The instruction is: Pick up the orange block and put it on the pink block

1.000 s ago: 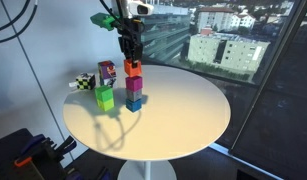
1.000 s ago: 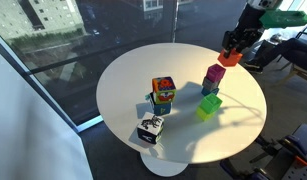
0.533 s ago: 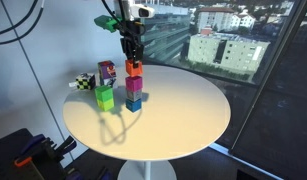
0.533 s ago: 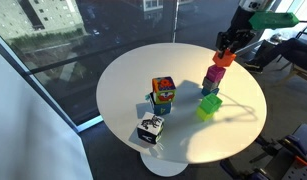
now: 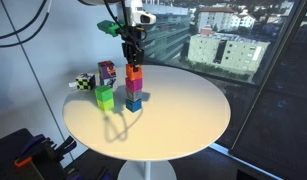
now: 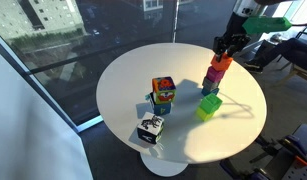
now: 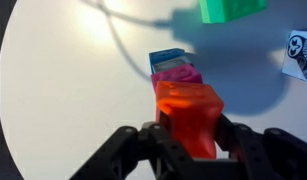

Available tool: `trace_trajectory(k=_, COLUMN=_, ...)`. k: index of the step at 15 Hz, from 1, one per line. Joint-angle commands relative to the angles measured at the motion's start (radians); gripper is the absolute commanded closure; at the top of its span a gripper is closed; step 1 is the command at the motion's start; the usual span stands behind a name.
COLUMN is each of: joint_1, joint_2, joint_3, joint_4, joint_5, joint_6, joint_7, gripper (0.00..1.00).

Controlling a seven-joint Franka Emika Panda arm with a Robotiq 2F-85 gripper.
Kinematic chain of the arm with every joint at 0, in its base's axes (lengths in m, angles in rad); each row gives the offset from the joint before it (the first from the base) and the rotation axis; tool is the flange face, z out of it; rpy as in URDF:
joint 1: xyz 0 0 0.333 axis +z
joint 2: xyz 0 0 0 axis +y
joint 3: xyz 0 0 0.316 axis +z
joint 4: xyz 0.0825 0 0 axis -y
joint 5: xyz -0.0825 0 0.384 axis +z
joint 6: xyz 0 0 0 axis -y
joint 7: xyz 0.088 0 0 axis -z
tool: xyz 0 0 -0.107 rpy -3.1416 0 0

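The orange block point(image 5: 134, 72) sits on top of the pink block point(image 5: 134, 86), which stands on a grey cube on top of a blue cube point(image 5: 134, 102), forming a stack left of the middle of the round white table point(image 5: 183, 110). The stack also shows in an exterior view, with the orange block point(image 6: 222, 62) over the pink block point(image 6: 214, 76). My gripper point(image 5: 133, 58) comes straight down onto the stack, and its fingers are closed on the sides of the orange block point(image 7: 188, 105). In the wrist view my gripper point(image 7: 191, 130) holds it over the pink block point(image 7: 176, 76).
A lime green cube point(image 5: 104, 98) stands right beside the stack. A larger multicoloured cube point(image 6: 163, 95) and a black-and-white patterned cube point(image 6: 150, 128) stand further off. Windows run close behind the table.
My gripper has carried the orange block sideways and down, from just above the pink block to directly on top of it.
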Motion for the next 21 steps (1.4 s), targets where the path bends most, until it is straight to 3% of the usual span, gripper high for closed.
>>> trace_trajectory(k=1, joint_1=0.009, joint_2=0.007, joint_3=-0.001, joint_4=0.033, joint_5=-0.036, joint_6=-0.058, joint_7=0.039, gripper=0.82)
trace_trajectory(k=7, joint_1=0.011, joint_2=0.011, joint_3=-0.002, joint_4=0.037, joint_5=-0.063, joint_6=-0.074, joint_7=0.054, gripper=0.79)
trace_trajectory(k=8, joint_1=0.011, joint_2=0.011, joint_3=-0.002, joint_4=0.035, joint_5=-0.068, joint_6=-0.071, joint_7=0.053, gripper=0.37)
trace_trajectory(k=13, joint_1=0.011, joint_2=0.009, joint_3=-0.002, joint_4=0.031, joint_5=-0.084, joint_6=-0.065, joint_7=0.051, gripper=0.01)
trace_trajectory(k=21, joint_1=0.006, joint_2=-0.026, joint_3=0.0, joint_4=0.013, joint_5=-0.003, joint_6=-0.06, joint_7=-0.02, gripper=0.0)
